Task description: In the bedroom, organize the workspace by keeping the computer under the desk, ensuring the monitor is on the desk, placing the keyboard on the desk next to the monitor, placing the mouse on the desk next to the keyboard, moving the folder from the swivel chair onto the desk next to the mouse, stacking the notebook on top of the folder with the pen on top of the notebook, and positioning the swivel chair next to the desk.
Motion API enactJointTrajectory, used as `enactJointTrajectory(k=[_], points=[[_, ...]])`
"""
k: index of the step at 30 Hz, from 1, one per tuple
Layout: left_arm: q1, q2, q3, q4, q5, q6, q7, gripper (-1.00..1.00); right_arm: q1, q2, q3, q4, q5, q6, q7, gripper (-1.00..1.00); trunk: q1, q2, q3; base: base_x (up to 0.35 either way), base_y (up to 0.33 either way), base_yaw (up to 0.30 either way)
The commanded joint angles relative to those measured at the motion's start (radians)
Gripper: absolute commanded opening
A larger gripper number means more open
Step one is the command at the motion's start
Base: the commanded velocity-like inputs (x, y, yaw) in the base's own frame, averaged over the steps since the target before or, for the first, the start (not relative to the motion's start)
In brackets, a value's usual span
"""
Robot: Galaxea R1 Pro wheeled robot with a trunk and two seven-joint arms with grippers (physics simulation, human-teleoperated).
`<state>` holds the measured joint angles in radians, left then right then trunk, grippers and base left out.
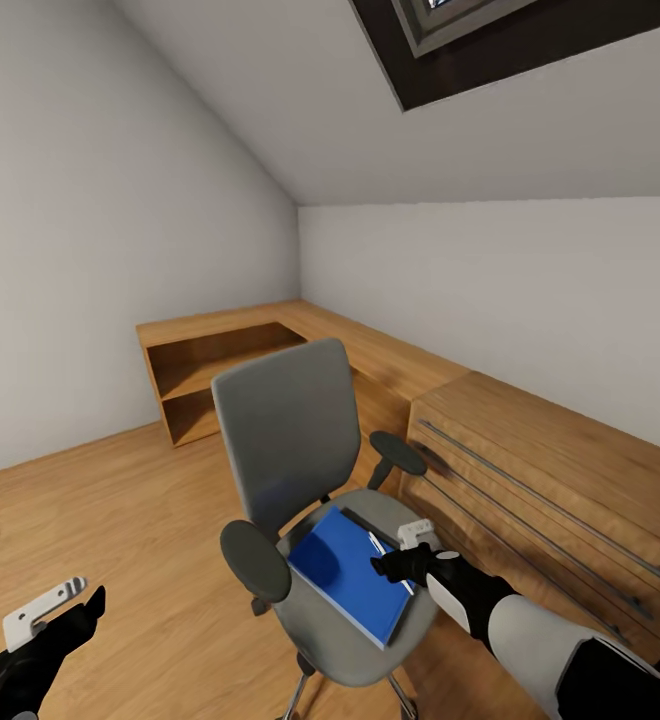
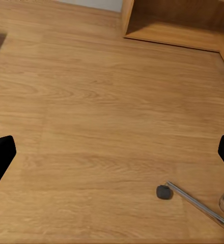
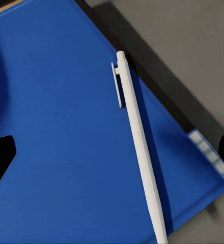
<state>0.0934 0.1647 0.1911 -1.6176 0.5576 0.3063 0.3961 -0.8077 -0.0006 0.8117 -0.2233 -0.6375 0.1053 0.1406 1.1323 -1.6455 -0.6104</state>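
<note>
In an attic bedroom, the left tool point(image 1: 55, 605) hangs low over the plank floor point(image 2: 102, 127), its black fingers spread wide in the wrist view and holding nothing. Beside it a chrome chair leg point(image 2: 198, 206) ends in a black castor point(image 2: 164, 192).

At centre stands the chair point(image 1: 288, 440), grey and upholstered with rounded black armrests. On its seat lies the folder point(image 1: 345, 570), flat, bright blue and smooth, with a thin dark edge of what may be the notebook point(image 3: 142, 76) showing from under its far side. The pen point(image 3: 140, 147), a slim white stick with a clip, rests on the folder near that edge.

The right tool point(image 1: 402, 560) hovers just above the pen, fingers apart and empty. The step in hand looks like a pen pickup: the fingers would best straddle the thin barrel across its width, near mid-length, then close gently, since a smooth round pen on a slick cover may roll or skid away.

Low light-wood cabinets point(image 1: 530, 450) run along the right wall.
</note>
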Motion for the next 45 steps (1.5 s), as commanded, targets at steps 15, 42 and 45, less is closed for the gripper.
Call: enactJointTrajectory(k=[15,42,45], points=[[0.000,0.001,0.004,-0.002,0.008,0.003,0.006,1.00,-0.001,0.000,0.001,-0.001,-0.002,0.004,0.004,1.00,0.046,-0.084,-0.038,0.000,0.000,0.000],[0.000,-0.001,0.005,-0.002,0.008,0.003,0.007,1.00,-0.001,-0.019,0.000,-0.001,-0.002,0.005,-0.004,1.00,0.080,-0.147,-0.067,0.000,0.000,0.000],[0.000,-0.001,0.004,-0.002,0.008,0.003,0.007,1.00,-0.001,-0.019,0.000,-0.001,-0.002,0.005,-0.004,1.00,0.092,-0.168,-0.076,0.000,0.000,0.000]])
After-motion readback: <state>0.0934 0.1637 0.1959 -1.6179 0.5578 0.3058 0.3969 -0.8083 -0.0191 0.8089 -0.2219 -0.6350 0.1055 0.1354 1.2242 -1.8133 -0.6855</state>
